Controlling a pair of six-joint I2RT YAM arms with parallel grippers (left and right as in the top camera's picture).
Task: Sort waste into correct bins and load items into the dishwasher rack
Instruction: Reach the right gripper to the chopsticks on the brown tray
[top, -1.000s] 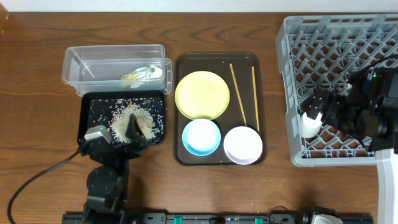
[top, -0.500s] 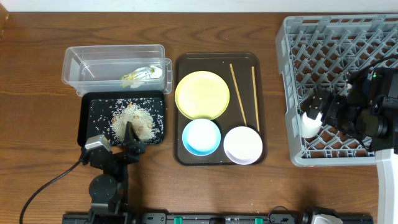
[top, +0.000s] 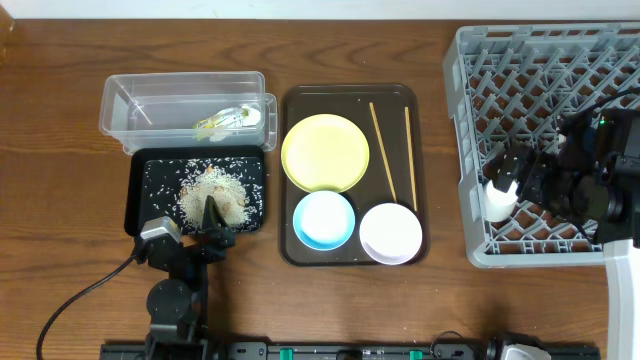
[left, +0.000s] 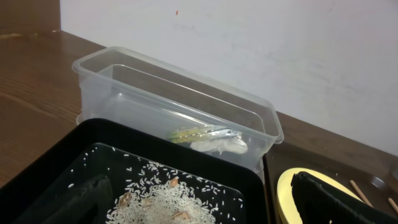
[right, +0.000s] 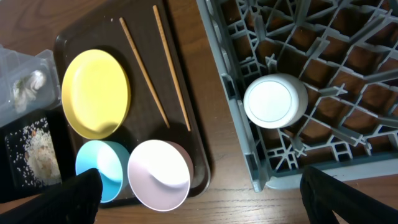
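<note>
Rice scraps (top: 212, 190) lie heaped in the black tray (top: 145, 205). My left gripper (top: 213, 215) hangs open over the tray's near edge; in the left wrist view (left: 205, 214) the rice (left: 174, 199) sits between its fingers, untouched. The green-and-yellow wrapper (top: 225, 120) (left: 208, 138) lies in the clear tub (top: 150, 100). The small white cup (top: 500, 198) (right: 275, 101) stands in the grey rack (top: 520, 60). My right gripper (top: 515, 172) (right: 199, 186) is open above the rack's left edge, apart from the cup and holding nothing.
A brown serving tray (top: 292, 250) between bins and rack holds the yellow plate (top: 325, 152), the light-blue bowl (top: 324, 220), the white-pink bowl (top: 390, 232) and two chopsticks (top: 383, 150). The left arm's cable (top: 70, 295) trails over the front left of the wooden table.
My left gripper has come down a little. The right arm and the cup have not moved.
</note>
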